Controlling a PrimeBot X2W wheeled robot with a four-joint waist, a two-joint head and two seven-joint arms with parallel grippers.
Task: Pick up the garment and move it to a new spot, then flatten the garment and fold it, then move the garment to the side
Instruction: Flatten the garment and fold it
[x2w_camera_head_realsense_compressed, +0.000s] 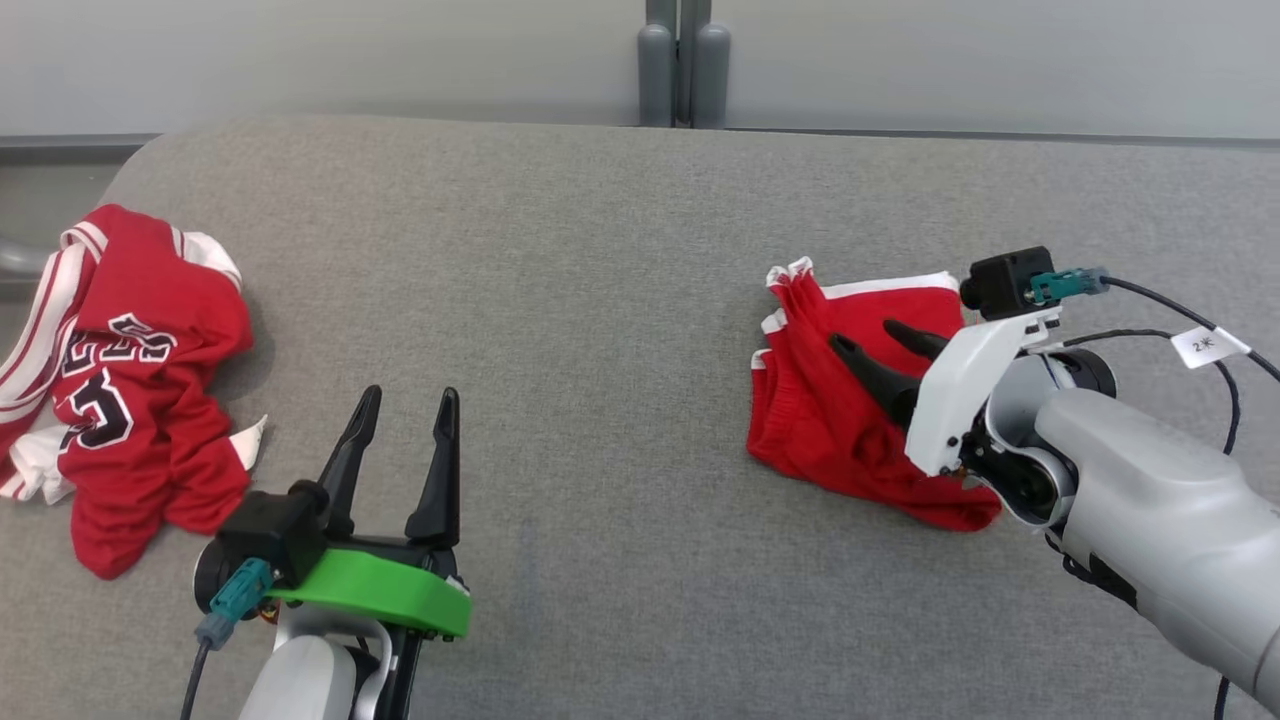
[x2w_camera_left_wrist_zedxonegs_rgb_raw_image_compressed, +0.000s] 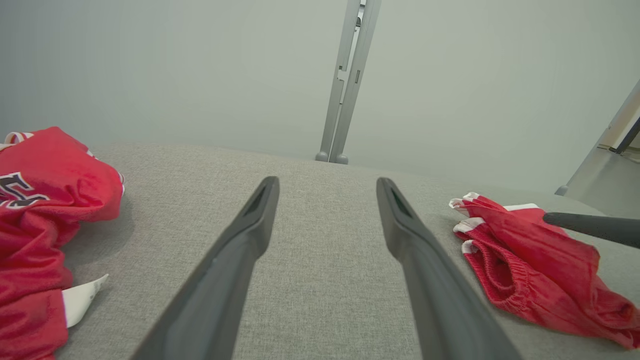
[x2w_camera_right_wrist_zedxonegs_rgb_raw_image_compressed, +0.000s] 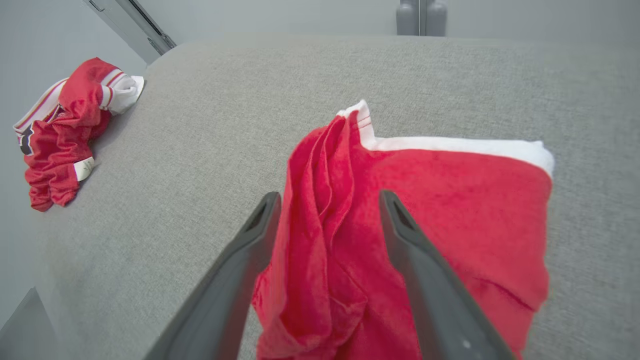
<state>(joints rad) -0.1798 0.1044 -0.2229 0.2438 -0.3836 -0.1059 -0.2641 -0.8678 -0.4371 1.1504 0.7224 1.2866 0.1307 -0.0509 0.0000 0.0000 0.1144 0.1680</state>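
Observation:
The garment nearest my right hand is a pair of red shorts with white trim (x2w_camera_head_realsense_compressed: 830, 400), lying bunched and partly folded on the right of the grey table. My right gripper (x2w_camera_head_realsense_compressed: 864, 335) hovers just over them, open, fingers spread. In the right wrist view a ridge of the shorts (x2w_camera_right_wrist_zedxonegs_rgb_raw_image_compressed: 450, 200) runs between the spread fingers of the right gripper (x2w_camera_right_wrist_zedxonegs_rgb_raw_image_compressed: 330, 196), which do not pinch it. My left gripper (x2w_camera_head_realsense_compressed: 410, 394) stands open and empty at the lower left, over bare cloth. In the left wrist view the left gripper (x2w_camera_left_wrist_zedxonegs_rgb_raw_image_compressed: 327, 182) points between the two garments, with the shorts (x2w_camera_left_wrist_zedxonegs_rgb_raw_image_compressed: 530, 270) to its right.
A crumpled red jersey with black and white lettering (x2w_camera_head_realsense_compressed: 140, 380) lies at the table's left edge, also seen as the jersey (x2w_camera_left_wrist_zedxonegs_rgb_raw_image_compressed: 35, 200) and the jersey (x2w_camera_right_wrist_zedxonegs_rgb_raw_image_compressed: 60, 135). The grey fabric table top (x2w_camera_head_realsense_compressed: 600, 250) stretches between both garments. A grey post (x2w_camera_head_realsense_compressed: 683, 60) stands behind the far edge.

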